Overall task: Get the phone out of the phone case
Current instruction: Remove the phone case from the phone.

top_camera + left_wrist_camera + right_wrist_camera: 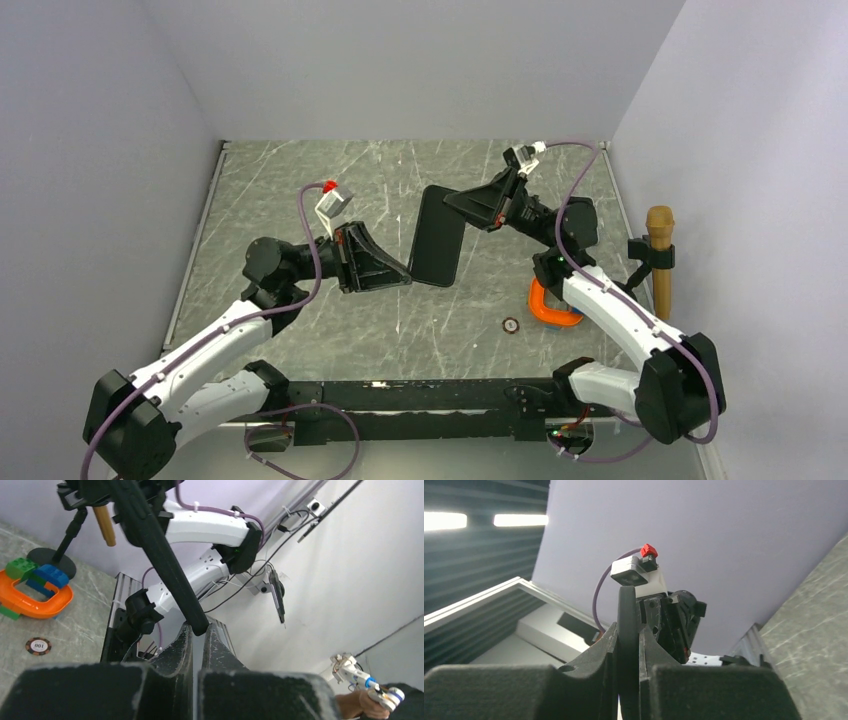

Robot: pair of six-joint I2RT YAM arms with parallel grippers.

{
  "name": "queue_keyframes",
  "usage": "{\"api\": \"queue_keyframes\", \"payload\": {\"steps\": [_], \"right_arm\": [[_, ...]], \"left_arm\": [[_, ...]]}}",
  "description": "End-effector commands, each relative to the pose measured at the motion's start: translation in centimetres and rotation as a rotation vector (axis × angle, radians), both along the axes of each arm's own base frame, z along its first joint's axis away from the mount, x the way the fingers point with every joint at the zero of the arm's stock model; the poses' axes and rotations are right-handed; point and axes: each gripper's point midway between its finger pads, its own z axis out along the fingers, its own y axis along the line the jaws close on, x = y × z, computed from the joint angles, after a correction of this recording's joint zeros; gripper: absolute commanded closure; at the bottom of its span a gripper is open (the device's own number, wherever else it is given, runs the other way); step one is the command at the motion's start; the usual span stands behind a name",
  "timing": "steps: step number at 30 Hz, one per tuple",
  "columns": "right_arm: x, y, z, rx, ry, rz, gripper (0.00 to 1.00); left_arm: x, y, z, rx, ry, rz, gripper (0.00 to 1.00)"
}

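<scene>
Left gripper (403, 272): jaws narrow, pinching the phone (438, 237) at its 7 o'clock corner. Phone is held clear of the table (300, 180), above its centre, tilted and spanning between both grippers. Right gripper (458, 204): jaws narrow, clamped on the phone's 1 o'clock edge.

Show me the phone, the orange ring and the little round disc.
phone (437, 237), top external view, middle of its dark face.
orange ring (32, 607), left wrist view, its bare front rim.
round disc (38, 645), left wrist view, its white centre.
</scene>
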Motion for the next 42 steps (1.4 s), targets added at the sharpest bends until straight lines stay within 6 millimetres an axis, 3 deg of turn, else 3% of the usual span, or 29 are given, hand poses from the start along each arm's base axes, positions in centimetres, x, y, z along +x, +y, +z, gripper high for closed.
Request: {"api": "queue_keyframes", "payload": {"steps": [1, 5, 12, 13, 17, 20, 22, 27, 29, 33, 42], "right_arm": [[-2.6, -0.7, 2.4, 0.130, 0.040, 0.119, 1.00], [-2.9, -0.9, 2.2, 0.168, 0.074, 0.160, 1.00], [-3.3, -0.8, 2.9, 0.140, 0.030, 0.138, 1.00], [-3.0, -0.7, 2.9, 0.113, 0.014, 0.105, 1.00], [-1.4, -0.1, 2.1, -0.022, -0.009, -0.010, 1.00], [-1.0, -0.2, 2.4, -0.046, -0.042, -0.054, 1.00], [-0.6, -0.1, 2.5, -0.062, -0.051, -0.071, 1.00], [0.2, 0.1, 2.8, -0.059, -0.061, -0.092, 1.00], [0.4, 0.2, 3.1, -0.055, -0.067, -0.095, 1.00], [0.6, 0.2, 3.2, -0.052, -0.067, -0.102, 1.00], [0.6, 0.4, 2.6, -0.058, -0.051, -0.102, 1.00]], "left_arm": [[-1.7, 0.9, 3.6, -0.126, -0.232, -0.033, 1.00], [-1.8, 0.9, 4.3, -0.141, -0.265, -0.035, 1.00], [1.4, 0.2, 2.5, -0.012, -0.159, 0.081, 1.00], [1.4, 0.2, 2.2, 0.007, -0.155, 0.078, 0.95], [0.6, 0.8, 1.0, 0.038, -0.111, 0.084, 0.37], [-0.3, 1.6, 0.9, -0.003, -0.107, 0.100, 0.17], [-0.5, 1.9, 0.8, -0.001, -0.095, 0.115, 0.11], [-0.7, 1.8, 1.3, 0.016, -0.085, 0.108, 0.15], [-0.5, 1.5, 1.2, 0.029, -0.070, 0.097, 0.21], [0.1, 0.9, 0.6, 0.039, -0.028, 0.085, 0.44], [0.0, 0.7, 0.9, 0.012, -0.040, 0.068, 0.66]]}}
